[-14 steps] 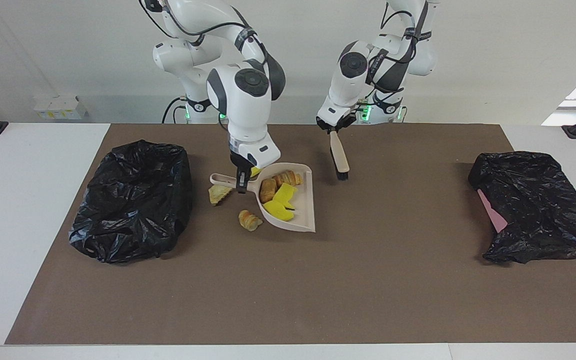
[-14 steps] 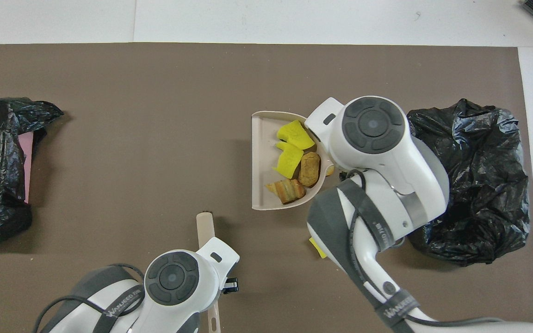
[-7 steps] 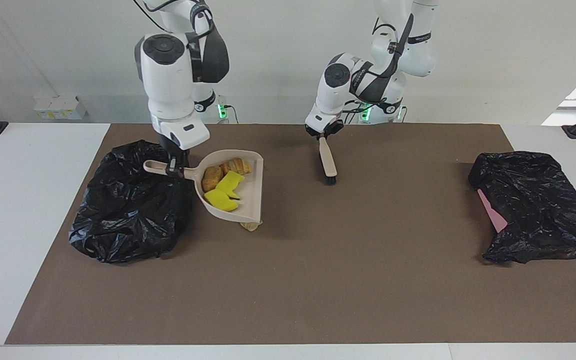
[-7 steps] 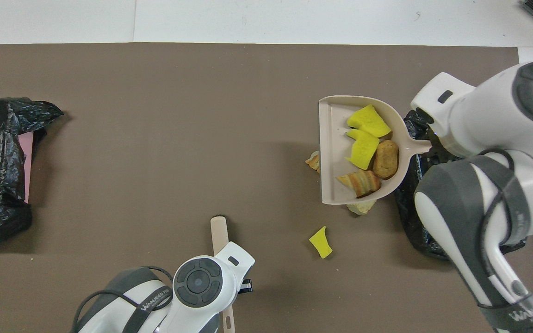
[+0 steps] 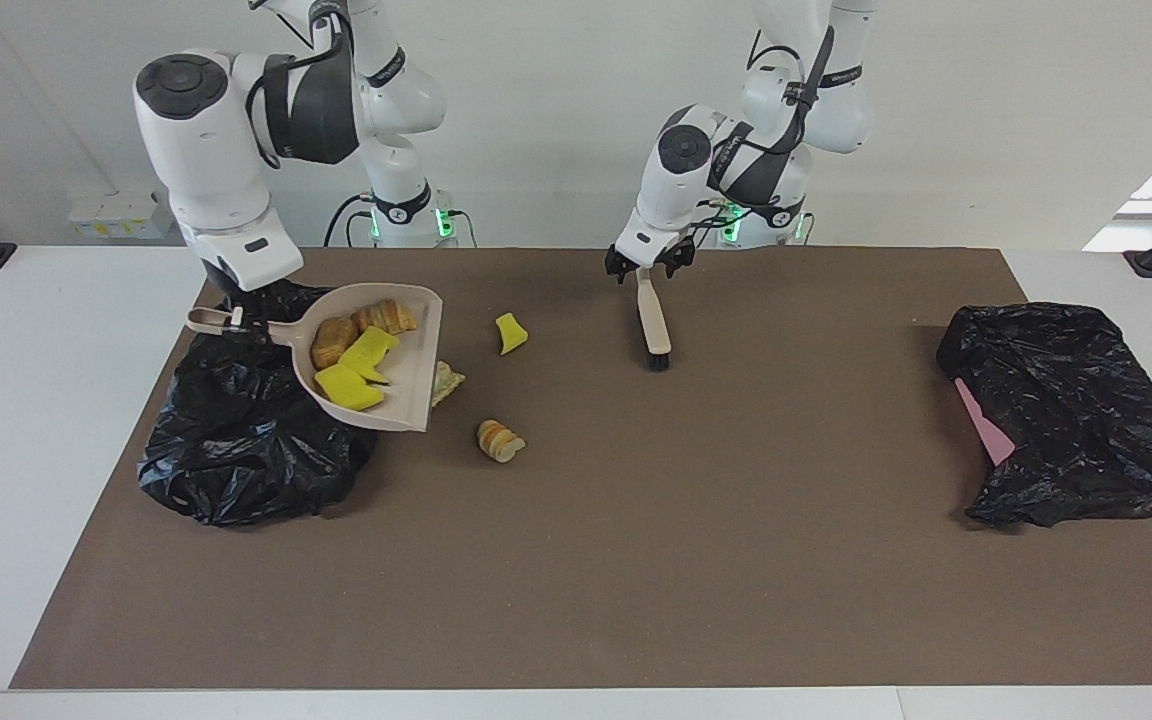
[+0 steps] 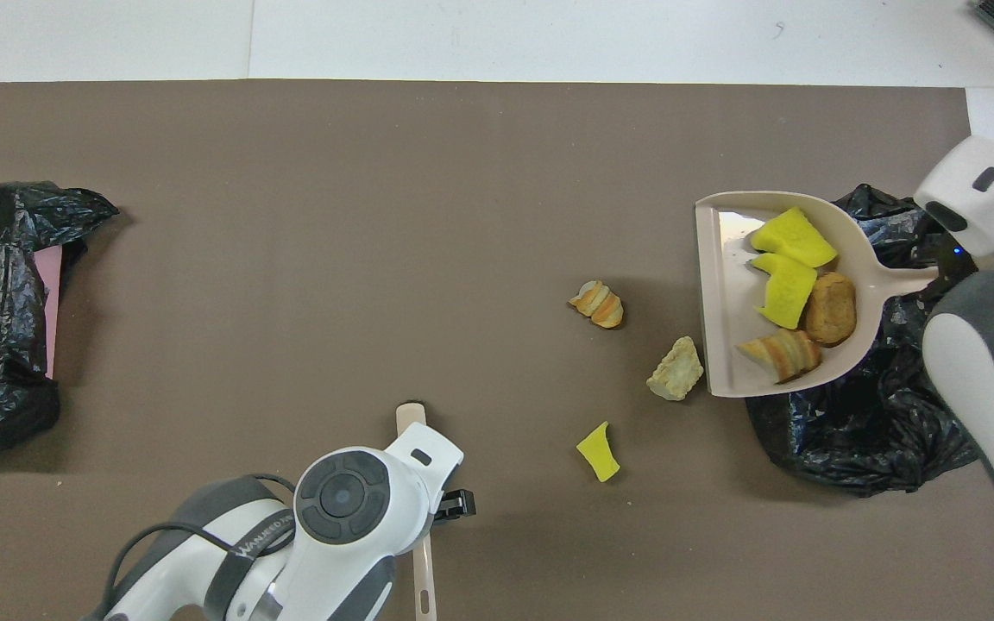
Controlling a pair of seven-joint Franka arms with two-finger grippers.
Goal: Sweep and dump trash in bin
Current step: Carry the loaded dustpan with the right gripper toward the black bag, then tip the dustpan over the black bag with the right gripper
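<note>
the right gripper (image 5: 241,318) clamps the dustpan (image 5: 376,360) handle over the black bin bag (image 5: 236,440), four trash scraps (image 5: 361,350) inside; three lie beside it. the left gripper (image 5: 644,272), arm seemingly lettered "wanueed", releases the brush (image 5: 652,320).

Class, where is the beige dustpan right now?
The right gripper holds the dustpan raised over the edge of the black bin bag at the right arm's end of the table.

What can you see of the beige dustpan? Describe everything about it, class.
The dustpan looks like smooth beige plastic, a scoop with raised walls, flat open lip and thin handle. The right tool holds that handle, lifting it over the black-bagged bin. Inside lie two yellow sponge chunks and two brown pastry pieces.
</note>
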